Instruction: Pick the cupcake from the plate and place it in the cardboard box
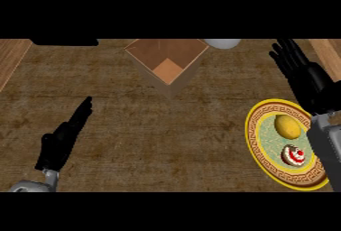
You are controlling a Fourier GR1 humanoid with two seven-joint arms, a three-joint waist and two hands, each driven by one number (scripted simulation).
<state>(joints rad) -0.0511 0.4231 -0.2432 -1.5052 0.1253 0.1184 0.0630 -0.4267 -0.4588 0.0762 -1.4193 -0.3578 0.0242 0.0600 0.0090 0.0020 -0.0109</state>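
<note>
Right hand [314, 88] spread, beyond plate's [253, 135] far rim; cupcake [293, 155] lies back toward the robot; left hand [58, 142], open, well apart

One cardboard box [166, 63], one plate [251, 135] (bearing one cupcake [293, 155], one yellow fruit [288, 126]), two robot hands [61, 142] [310, 81].

Black left hand [63, 140], black right hand [307, 79] (slender fingers), grey forearms [328, 146]
</note>
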